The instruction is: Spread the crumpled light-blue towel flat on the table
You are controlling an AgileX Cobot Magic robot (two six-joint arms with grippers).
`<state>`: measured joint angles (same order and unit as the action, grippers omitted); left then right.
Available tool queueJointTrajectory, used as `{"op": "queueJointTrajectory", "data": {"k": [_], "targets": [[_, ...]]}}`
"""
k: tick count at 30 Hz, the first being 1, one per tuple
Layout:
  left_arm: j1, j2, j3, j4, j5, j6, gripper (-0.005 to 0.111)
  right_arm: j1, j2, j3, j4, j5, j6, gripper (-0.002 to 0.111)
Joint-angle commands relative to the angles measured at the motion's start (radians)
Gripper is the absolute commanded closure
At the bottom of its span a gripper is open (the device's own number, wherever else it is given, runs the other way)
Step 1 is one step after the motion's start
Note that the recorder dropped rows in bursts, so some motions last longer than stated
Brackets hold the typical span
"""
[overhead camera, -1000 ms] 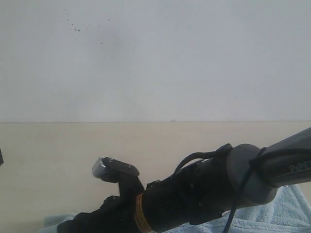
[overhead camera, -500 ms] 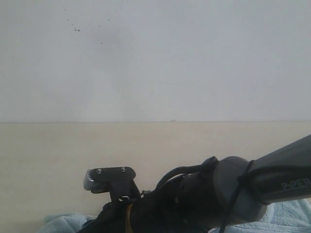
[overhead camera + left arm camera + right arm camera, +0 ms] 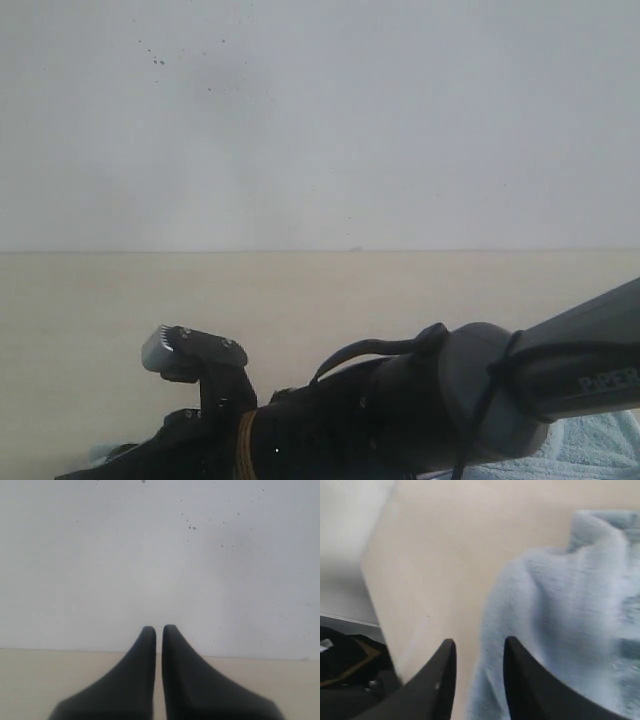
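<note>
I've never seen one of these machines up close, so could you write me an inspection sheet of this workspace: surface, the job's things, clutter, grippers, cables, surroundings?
Surface: pale beige table, smooth, no marks seen.
Job's things: light-blue towel, bunched in folds, not yet flat.
Clutter: nothing seen.
Grippers: left gripper shut, empty, aimed at the wall; right gripper part shut at the towel's edge, contact unclear.
Cables: black cable looped along the right arm.
Surroundings: grey-white wall with small dark specks.

The towel lies on the table, with the wall behind them.
</note>
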<state>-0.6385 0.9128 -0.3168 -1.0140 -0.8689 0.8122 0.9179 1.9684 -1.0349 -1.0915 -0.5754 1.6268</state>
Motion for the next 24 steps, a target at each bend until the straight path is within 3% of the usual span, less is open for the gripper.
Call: {"op": "queueJointTrajectory", "data": {"k": [1,8,15,18,23,24], "targets": [[0.001,0.002,0.002,0.012,0.011,-0.012,0.102,-0.001,-0.002,-0.005,0.054,-0.075,-0.03,0.077],[0.001,0.002,0.002,0.012,0.015,-0.012,0.102,-0.001,-0.005,-0.005,0.005,0.021,-0.035,0.077],[0.001,0.002,0.002,0.043,0.119,-0.012,0.102,-0.001,-0.003,-0.005,0.041,0.537,0.018,0.077],[0.001,0.002,0.002,0.117,0.122,-0.012,0.102,-0.001,-0.003,-0.005,0.04,0.467,0.018,0.08],[0.001,0.002,0.002,0.149,0.14,-0.022,0.102,-0.001,0.023,-0.016,0.037,0.23,0.012,0.108],[0.001,0.002,0.002,0.149,0.14,-0.026,0.102,-0.001,0.038,-0.026,0.04,0.185,0.014,0.108]]}}
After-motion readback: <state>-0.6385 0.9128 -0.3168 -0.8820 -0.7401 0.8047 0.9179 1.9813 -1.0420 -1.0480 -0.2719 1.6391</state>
